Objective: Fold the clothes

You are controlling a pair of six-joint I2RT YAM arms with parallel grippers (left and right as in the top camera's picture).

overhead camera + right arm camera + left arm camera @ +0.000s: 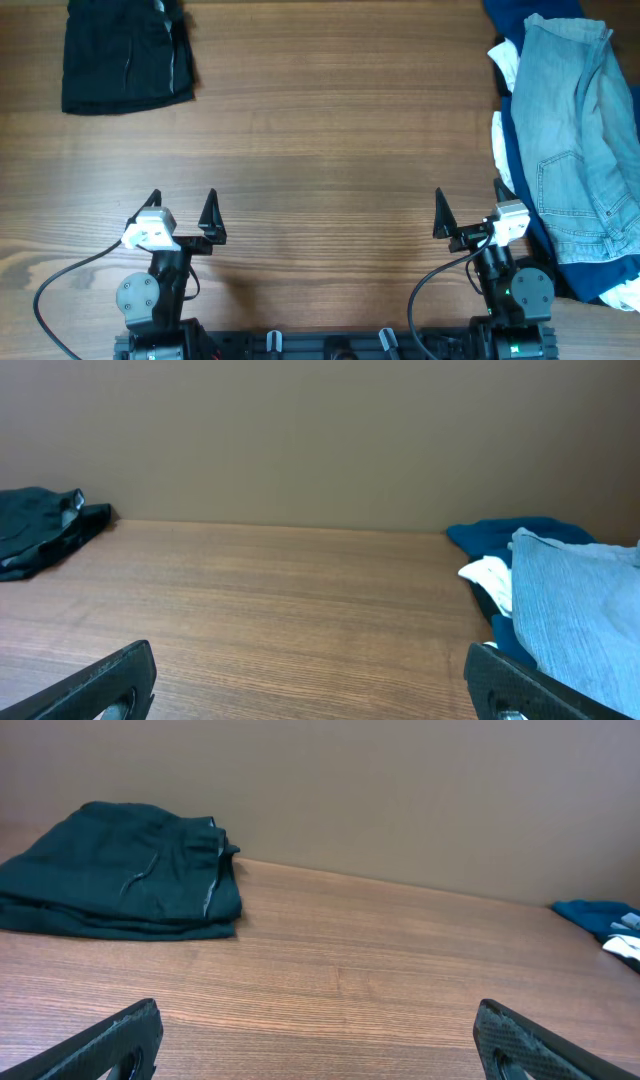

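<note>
Pale blue denim shorts lie unfolded on top of a heap at the table's right edge, over a navy garment and a white one; the shorts also show in the right wrist view. A folded black garment lies at the far left, also in the left wrist view. My left gripper is open and empty near the front edge. My right gripper is open and empty, just left of the heap.
The wooden table spans the view. Both arm bases and their cables sit at the front edge. A plain wall stands behind the table's far edge.
</note>
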